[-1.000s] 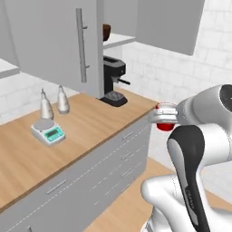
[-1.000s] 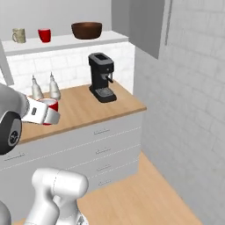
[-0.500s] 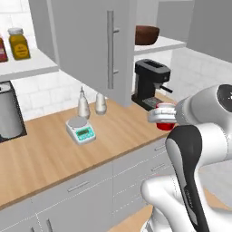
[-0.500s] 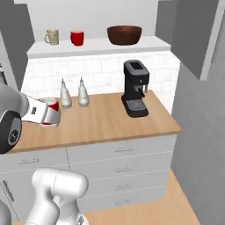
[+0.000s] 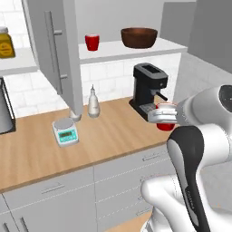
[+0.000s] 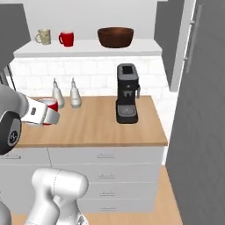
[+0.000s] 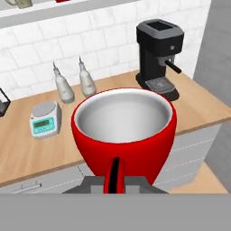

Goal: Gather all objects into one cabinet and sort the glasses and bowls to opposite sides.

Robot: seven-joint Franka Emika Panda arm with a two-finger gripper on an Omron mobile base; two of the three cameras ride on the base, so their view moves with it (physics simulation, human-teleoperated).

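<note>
My gripper (image 5: 159,117) is shut on a short glossy red cup (image 5: 166,118), held upright in front of the counter's edge. From the hand view the cup (image 7: 124,131) is seen from above, white inside and empty. The cabinet (image 5: 118,50) stands open above the counter. On its white shelf floor (image 6: 88,46) are a beige mug (image 6: 43,36) at the left, a second red cup (image 6: 66,38) beside it, and the dark brown bowl (image 6: 115,37) further right. The bowl (image 5: 139,37) and the shelf cup (image 5: 92,42) stand well apart.
A black coffee machine (image 5: 147,86) stands on the wooden counter (image 5: 108,136) below the bowl. Two bottles (image 6: 57,94) and a small scale (image 5: 65,131) sit to its left. One grey cabinet door (image 5: 59,50) hangs open at the left, another (image 6: 193,44) at the right. A yellow jar (image 5: 4,43) sits on a white shelf.
The whole picture has shifted: the base has moved along the counter and now faces the open cabinet. The gripper still holds the red cup in the same pose.
</note>
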